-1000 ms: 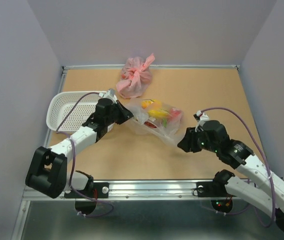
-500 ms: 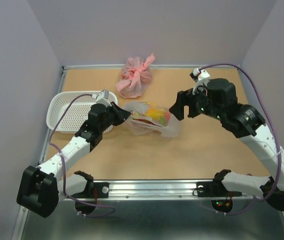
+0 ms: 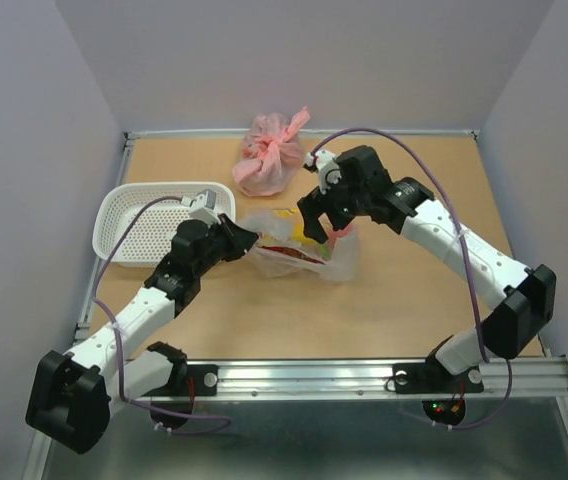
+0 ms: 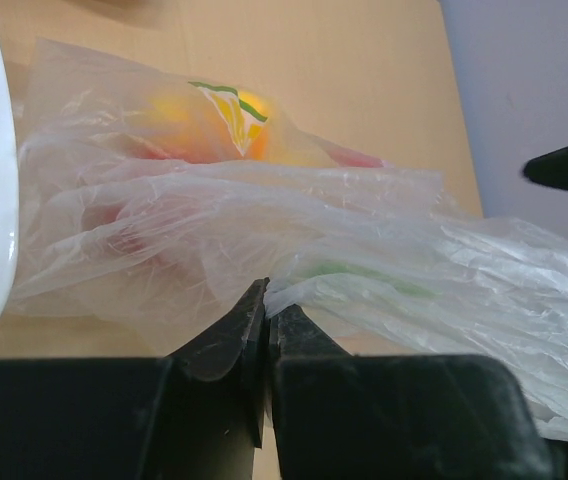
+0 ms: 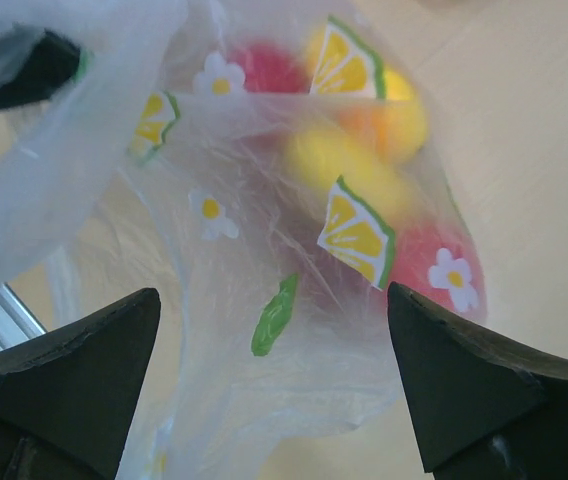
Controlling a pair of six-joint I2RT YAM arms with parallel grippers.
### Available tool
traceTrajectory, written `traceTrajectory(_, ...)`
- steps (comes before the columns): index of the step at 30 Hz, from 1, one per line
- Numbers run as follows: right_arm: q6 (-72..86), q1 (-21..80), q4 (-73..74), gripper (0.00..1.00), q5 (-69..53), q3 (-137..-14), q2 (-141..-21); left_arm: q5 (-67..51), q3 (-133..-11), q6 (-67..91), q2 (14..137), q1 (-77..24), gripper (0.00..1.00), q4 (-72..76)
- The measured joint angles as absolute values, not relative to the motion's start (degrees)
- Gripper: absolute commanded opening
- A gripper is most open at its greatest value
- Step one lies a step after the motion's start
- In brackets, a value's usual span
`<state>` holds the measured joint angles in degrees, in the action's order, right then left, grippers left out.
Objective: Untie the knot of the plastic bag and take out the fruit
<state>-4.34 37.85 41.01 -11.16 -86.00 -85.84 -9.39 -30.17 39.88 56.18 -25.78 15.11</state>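
Right arm has swung from the near right of the bench [image 3: 404, 300] to centre in the last second; bag shifted slightly left.

1. Left pincer [image 3: 250, 238], nearest and at the bag's left end: clamped on a fold of clear film, jaws fully together in the wrist view [image 4: 266, 300].
2. Bag [image 3: 309, 262]: lies on the bench at centre, long axis left to right, running rightward from that clamp. The fruit [image 5: 364, 140] is still inside, bunched toward the far side.
3. Knot: cannot be made out in any view; tied or loose, undetermined.
4. Right pincer [image 3: 314, 230]: spread wide and gripping nothing, raised on the near side of the bag, tilted toward it.

Judgement: the bag lies ahead of the tilted right pincer. Moving forward and down should reach the film, pulling against the left hold.
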Motion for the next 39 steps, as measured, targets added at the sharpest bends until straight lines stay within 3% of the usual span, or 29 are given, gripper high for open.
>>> traceTrajectory(11,-9.06,39.75,32.53,1.0,-18.85,-76.03,-91.22,-9.19,-28.47,38.96,54.57,-26.2,0.15,15.0)
traceTrajectory(14,-9.23,41.6,30.44,0.91,-17.45,-76.03,-92.97,-9.1,-28.45,38.76,54.57,-26.28,0.15,15.0)
traceTrajectory(16,-8.99,42.68,29.06,0.65,-14.06,-76.01,-94.41,-9.06,-28.45,38.74,54.46,-26.35,0.15,14.98)
traceTrajectory(17,-8.62,42.87,28.51,0.46,-12.82,-75.88,-94.67,-8.97,-28.4,38.74,54.28,-26.44,0.15,14.98)
traceTrajectory(18,-8.29,43.24,27.59,0.08,-10.17,-75.61,-95.13,-8.97,-28.16,38.74,53.82,-26.57,0.15,15.0)
traceTrajectory(19,-7.84,43.27,26.33,0.0,-8.1,-74.94,-95.13,-8.99,-27.86,38.74,53.36,-26.63,0.15,15.0)
traceTrajectory(29,3.01,39.09,20.56,0.0,13.76,-70.02,-90.52,-7.62,-22.68,38.85,46.39,-26.89,0.15,12.71)
traceTrajectory(38,17.17,22.39,18.74,0.01,14.02,-66.81,-82.3,-5.32,-21.34,39.03,45.01,-26.89,0.15,9.85)
traceTrajectory(39,17.98,22.02,18.74,0.1,13.28,-66.81,-82.56,-5.34,-21.34,39.03,45.21,-26.92,0.15,9.93)
